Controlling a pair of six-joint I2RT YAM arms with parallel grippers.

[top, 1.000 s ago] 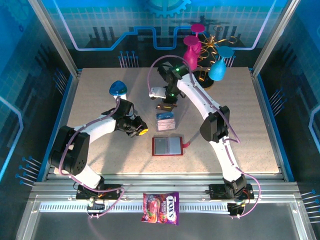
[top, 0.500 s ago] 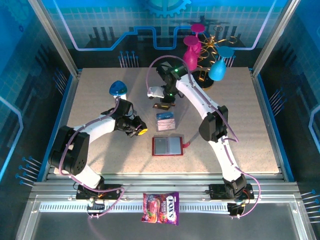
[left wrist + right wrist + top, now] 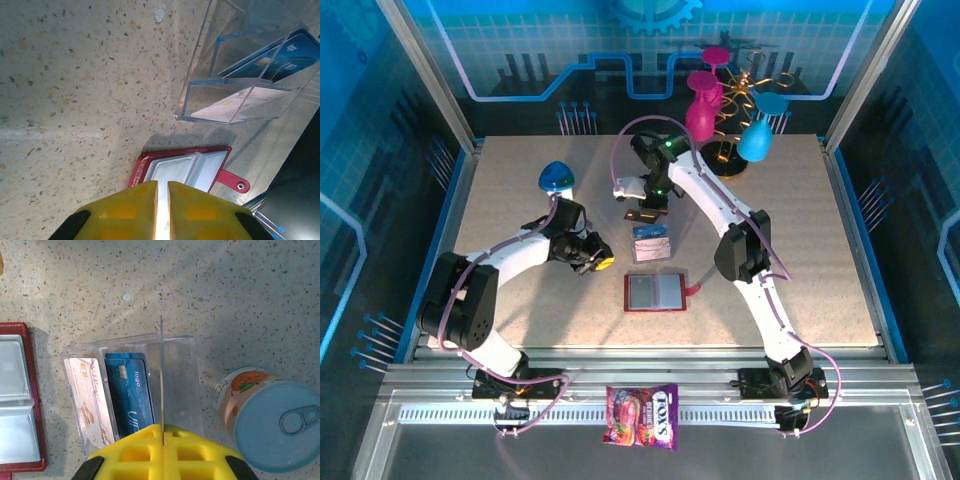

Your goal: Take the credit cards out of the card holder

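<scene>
Credit cards (image 3: pixel 120 395) are boxed on the speckled tabletop (image 3: pixel 520 300), blue wall (image 3: pixel 520 60) at 12 o'clock; one is pinched by the right pincer (image 3: pixel 162 427), left pincer (image 3: pixel 162 192) slightly open.

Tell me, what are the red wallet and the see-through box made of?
The card holder looks like red leather or imitation, grainy at the rim, with cloudy soft plastic pockets. The clear box is likely rigid glossy plastic; the cards show through its walls.
</scene>
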